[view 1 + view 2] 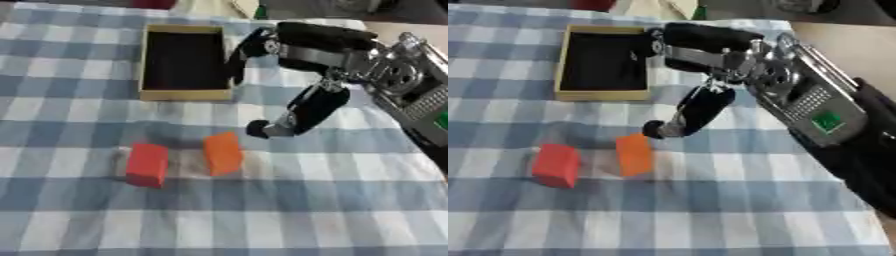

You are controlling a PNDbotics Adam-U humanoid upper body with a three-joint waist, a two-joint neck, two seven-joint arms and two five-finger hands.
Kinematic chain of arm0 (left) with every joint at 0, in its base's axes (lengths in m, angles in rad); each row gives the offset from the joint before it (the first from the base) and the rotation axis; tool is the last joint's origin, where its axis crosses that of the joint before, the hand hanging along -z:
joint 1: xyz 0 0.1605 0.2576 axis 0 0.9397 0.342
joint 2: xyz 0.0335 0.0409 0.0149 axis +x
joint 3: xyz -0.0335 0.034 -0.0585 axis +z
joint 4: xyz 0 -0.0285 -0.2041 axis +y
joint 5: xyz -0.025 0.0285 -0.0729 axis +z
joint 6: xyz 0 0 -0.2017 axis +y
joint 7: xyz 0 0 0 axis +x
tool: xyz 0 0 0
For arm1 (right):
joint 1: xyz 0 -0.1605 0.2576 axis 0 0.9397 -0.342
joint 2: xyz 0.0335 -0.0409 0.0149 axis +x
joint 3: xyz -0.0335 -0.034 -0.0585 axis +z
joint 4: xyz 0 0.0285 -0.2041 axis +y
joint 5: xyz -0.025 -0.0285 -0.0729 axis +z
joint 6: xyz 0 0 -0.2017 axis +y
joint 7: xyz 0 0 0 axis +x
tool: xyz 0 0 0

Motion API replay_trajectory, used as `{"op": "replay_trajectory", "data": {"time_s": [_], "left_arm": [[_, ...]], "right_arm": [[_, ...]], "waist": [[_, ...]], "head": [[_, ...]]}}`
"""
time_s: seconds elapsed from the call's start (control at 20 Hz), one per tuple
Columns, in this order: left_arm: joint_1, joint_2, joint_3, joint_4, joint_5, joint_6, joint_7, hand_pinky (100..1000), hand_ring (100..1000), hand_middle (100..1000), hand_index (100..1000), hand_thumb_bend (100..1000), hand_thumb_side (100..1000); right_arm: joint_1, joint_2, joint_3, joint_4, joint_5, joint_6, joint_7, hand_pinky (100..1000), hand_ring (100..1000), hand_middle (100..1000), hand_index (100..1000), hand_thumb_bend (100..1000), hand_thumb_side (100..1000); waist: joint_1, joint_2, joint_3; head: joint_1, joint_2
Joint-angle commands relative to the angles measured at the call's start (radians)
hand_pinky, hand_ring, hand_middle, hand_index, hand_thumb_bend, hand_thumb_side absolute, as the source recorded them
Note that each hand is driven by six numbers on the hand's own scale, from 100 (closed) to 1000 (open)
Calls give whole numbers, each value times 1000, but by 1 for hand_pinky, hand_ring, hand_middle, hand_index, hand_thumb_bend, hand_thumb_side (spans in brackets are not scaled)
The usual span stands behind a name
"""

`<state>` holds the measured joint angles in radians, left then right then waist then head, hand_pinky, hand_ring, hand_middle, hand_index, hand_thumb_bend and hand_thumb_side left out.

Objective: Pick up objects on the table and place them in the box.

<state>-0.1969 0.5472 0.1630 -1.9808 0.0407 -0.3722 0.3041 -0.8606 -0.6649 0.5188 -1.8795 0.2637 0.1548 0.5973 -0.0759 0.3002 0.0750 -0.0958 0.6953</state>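
The right robot hand (697,70) hides part of the box's (601,95) right rim; its arm is cut off.

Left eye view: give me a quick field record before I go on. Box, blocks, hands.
box: open tan box with dark inside, nothing visible in it, far side of the checked tablecloth
red block: on the cloth, near side, left of the orange one
orange block: on the cloth, apart from the red block
right hand: open, holding nothing, above the cloth just right of the orange block
left hand: not in view
blocks in box: none
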Motion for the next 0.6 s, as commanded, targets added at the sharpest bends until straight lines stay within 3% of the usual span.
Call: {"op": "replay_trajectory", "data": {"time_s": [0.05, 0.4, 0.6], "left_arm": [[-8, 27, 2, -19, 3, 0, -3, 737, 644, 634, 793, 100, 846], [-7, 26, 2, -19, 5, 0, -6, 737, 643, 634, 793, 100, 837], [-7, 26, 2, -19, 4, 1, -7, 737, 642, 634, 793, 100, 836]], "right_arm": [[-6, -9, -3, -6, -14, 11, 28, 919, 880, 627, 776, 371, 100], [6, 0, 11, 18, 17, 13, 55, 920, 902, 657, 784, 437, 100], [10, 13, 23, 46, 67, -4, 62, 916, 905, 670, 795, 489, 182]], "waist": [[5, -23, 1], [6, -22, 0], [7, -21, 1]], "head": [[-2, 10], [-4, 11], [-5, 12]]}}
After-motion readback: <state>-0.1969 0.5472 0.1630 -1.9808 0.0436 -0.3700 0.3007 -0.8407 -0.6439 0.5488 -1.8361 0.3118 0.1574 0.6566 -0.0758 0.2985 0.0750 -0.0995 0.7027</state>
